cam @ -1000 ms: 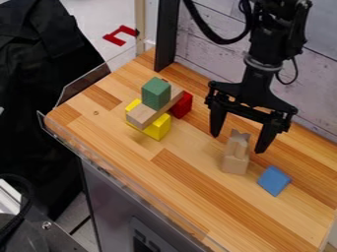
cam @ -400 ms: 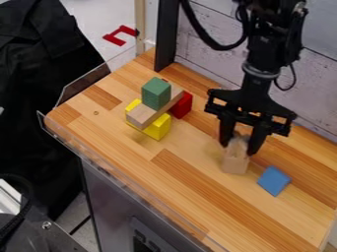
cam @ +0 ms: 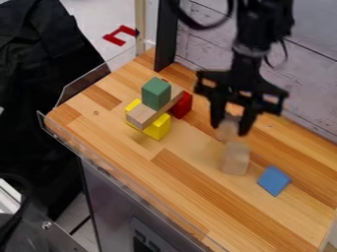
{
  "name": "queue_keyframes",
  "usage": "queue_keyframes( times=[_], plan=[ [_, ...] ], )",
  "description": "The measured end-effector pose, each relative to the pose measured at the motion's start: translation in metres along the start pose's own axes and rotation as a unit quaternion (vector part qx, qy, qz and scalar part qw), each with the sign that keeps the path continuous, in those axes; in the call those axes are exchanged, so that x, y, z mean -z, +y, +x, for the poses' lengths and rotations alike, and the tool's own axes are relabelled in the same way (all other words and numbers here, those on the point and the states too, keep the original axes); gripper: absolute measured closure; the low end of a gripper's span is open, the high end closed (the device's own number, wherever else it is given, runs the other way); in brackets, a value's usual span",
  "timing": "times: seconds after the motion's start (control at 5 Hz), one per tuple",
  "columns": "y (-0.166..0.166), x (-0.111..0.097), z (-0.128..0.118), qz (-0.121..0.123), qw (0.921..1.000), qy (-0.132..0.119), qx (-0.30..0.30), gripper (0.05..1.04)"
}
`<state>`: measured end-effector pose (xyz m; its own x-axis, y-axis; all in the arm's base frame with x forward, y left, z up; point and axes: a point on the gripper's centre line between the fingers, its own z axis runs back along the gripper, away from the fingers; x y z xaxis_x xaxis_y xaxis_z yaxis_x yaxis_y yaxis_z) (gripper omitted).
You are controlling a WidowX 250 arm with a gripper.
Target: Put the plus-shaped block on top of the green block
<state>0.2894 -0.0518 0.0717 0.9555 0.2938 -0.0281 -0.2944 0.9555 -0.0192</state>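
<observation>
Countertop (cam: pixel 191 216) in striped wood, planked wall (cam: pixel 313 88)

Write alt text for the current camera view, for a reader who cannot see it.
A black robot gripper holds a pale wooden piece near another pale block on a wooden counter. Left of them, a green block sits on a brown plank over a yellow block, near a red block; a blue block lies right.

No text, number or sign can be made out for certain. At the bottom edge of the frame, left of centre, pale marks (cam: pixel 143 245) stand on the dark panel (cam: pixel 135 231) of the grey cabinet (cam: pixel 109 197), cut off and unclear.
</observation>
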Motion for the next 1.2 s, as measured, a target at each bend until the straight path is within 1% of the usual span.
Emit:
queue_keyframes(
  times=[0.2,0.4,0.6,0.8,1.0,1.2],
  plan=[
    [0.026,-0.025,0.004,0.004,0.9998,-0.018,0.001,0.634],
    [0.055,-0.03,0.014,-0.015,0.9995,-0.001,0.028,0.634],
    [0.08,-0.021,0.018,-0.016,0.9977,0.026,0.061,0.634],
    [0.096,-0.016,0.024,-0.02,0.9943,0.036,0.099,0.634],
    [0.104,-0.015,0.027,-0.021,0.9919,0.037,0.119,0.634],
    [0.107,-0.015,0.027,-0.013,0.9909,0.038,0.129,0.634]
  ],
)
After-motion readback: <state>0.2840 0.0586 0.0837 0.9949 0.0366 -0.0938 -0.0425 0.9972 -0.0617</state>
